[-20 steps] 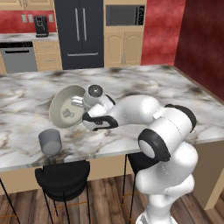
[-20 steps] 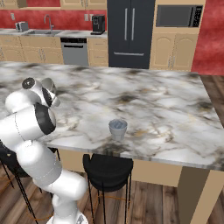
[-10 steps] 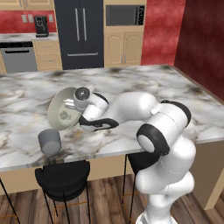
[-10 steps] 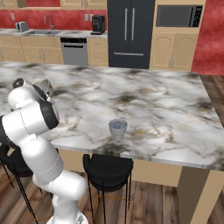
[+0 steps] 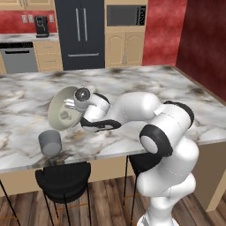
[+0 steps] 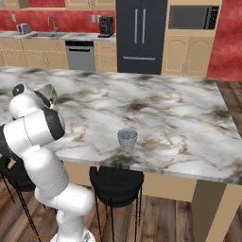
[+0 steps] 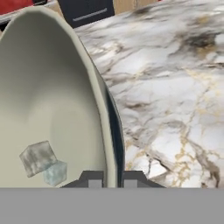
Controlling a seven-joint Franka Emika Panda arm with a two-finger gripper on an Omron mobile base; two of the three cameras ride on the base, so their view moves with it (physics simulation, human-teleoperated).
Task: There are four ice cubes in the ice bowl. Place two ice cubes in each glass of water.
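Inside tilted ice bowl (image 7: 57, 100), ice cubes (image 7: 43, 162) show.

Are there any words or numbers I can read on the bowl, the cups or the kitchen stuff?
None can be read anywhere.
The bowl: cream inside, dark blue outside, no writing.
The cup by the bowl and the cup on the far side: plain grey, no labels.
The microwave: its panel is too small and blurred to tell.
The fridge and coffee maker: no readable marks.
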